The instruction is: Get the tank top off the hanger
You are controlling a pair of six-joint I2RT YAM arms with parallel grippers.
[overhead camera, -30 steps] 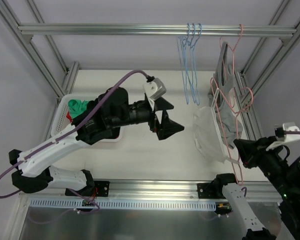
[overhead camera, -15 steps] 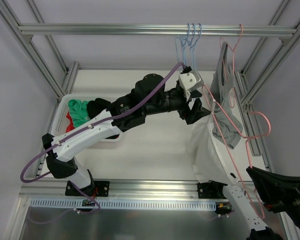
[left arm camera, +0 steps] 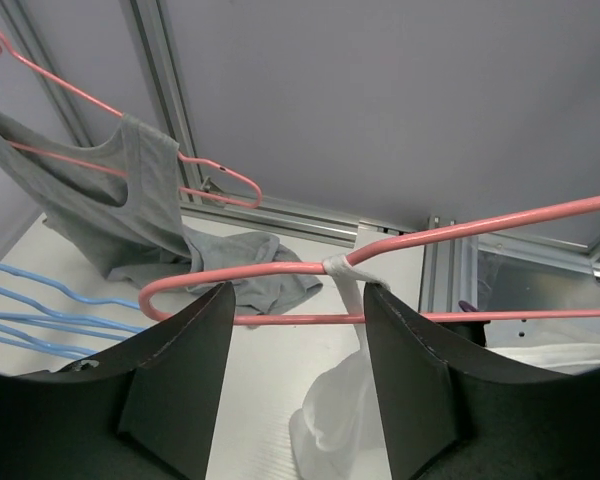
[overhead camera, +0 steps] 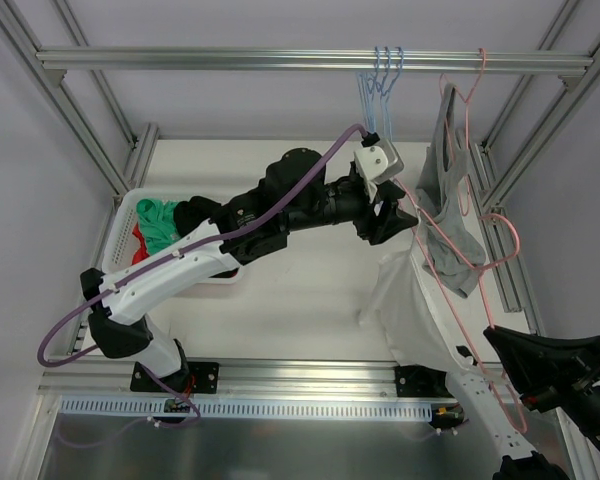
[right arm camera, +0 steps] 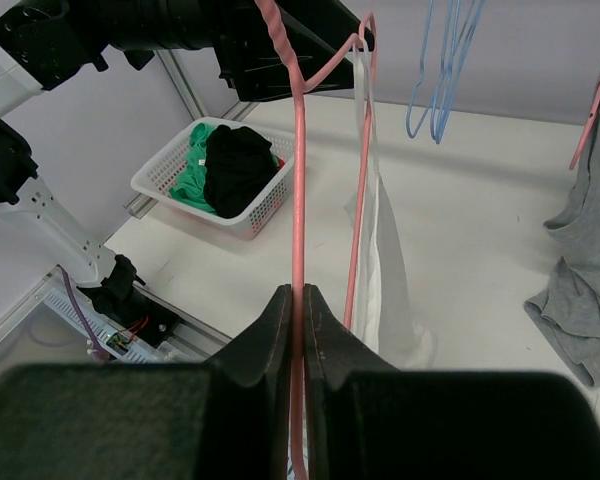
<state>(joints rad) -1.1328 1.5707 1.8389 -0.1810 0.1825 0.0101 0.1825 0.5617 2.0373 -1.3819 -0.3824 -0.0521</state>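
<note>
**Left jaws lined up on strap, right jaws clamping hanger**

Well left of the left jaws: basket [right arm camera: 185, 208] of clothes on the counter [overhead camera: 300, 300], likely the drop spot.

Left arm [overhead camera: 280, 210] reaches across. Its jaws are wide, gripping nothing. The pink hanger [left arm camera: 280, 268] shoulder and the strap [left arm camera: 348, 285] of the white tank top [left arm camera: 330, 430] sit just beyond the gap. Sensible spot: that strap is what keeps the garment hooked on. The rest hangs below those jaws, and the hem looks to reach the counter.

Right arm [overhead camera: 550, 365]: right jaws pinched shut on the hanger wire partway down one shoulder, holding it tilted and braced so the strap can slide off.

Beyond the right jaws, on the rail [overhead camera: 230, 60]: blue hangers [overhead camera: 382, 80], and a grey tank top [overhead camera: 448, 225] on its own hanger. Not ours.
</note>
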